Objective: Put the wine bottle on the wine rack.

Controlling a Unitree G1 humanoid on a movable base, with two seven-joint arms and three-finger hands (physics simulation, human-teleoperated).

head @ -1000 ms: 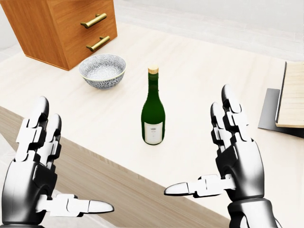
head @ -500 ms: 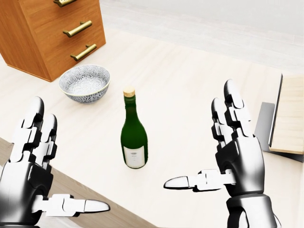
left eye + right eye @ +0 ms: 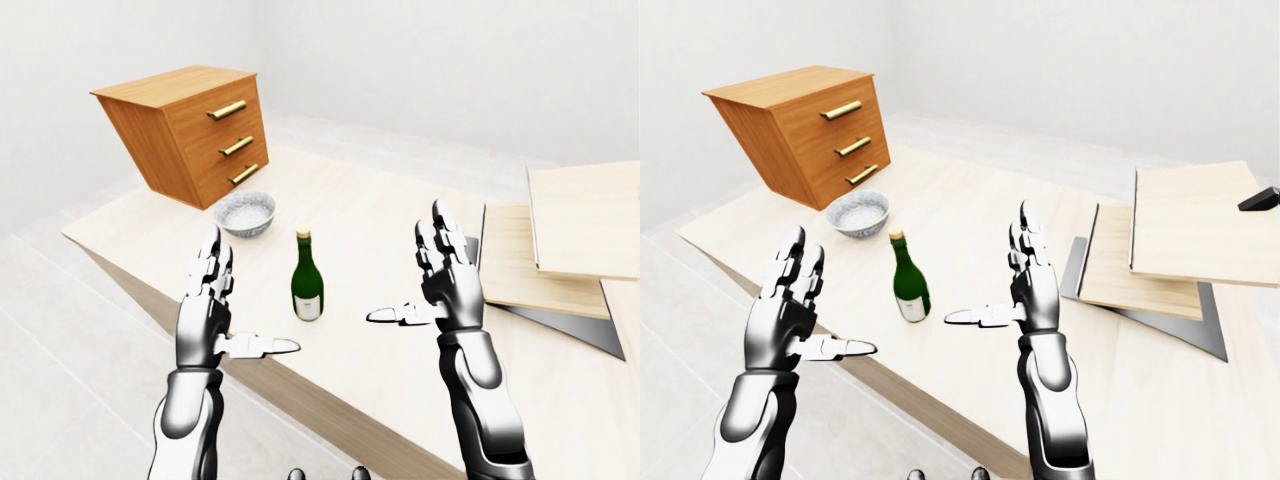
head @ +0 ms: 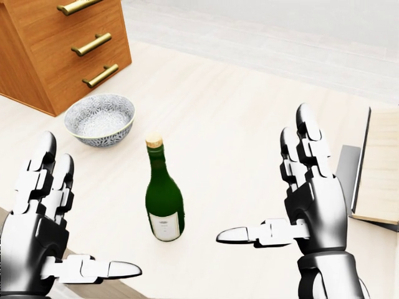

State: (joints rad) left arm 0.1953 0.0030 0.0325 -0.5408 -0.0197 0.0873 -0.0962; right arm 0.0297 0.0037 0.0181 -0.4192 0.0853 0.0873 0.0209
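Note:
A dark green wine bottle point(image 4: 163, 199) with a white label and cork top stands upright on the pale wooden table point(image 4: 237, 118). My left hand point(image 4: 78, 215) is open at the lower left of the head view, a short way left of the bottle. My right hand point(image 4: 265, 187) is open to the bottle's right, thumb pointing toward it. Neither hand touches the bottle. The wine rack point(image 3: 1170, 250), flat wooden boards on a grey base, lies at the right side of the table, right of my right hand.
A patterned grey bowl point(image 4: 100, 118) sits just up and left of the bottle. A wooden drawer chest point(image 4: 56, 43) with brass handles stands beyond it at the top left. The table's near edge point(image 3: 300, 385) runs diagonally below my hands, with tiled floor point(image 3: 70, 330) to the left.
The whole picture has shifted: the camera moved closer, so the bottle, bowl and chest slid left and down in the head view. Both hands keep the same open pose.

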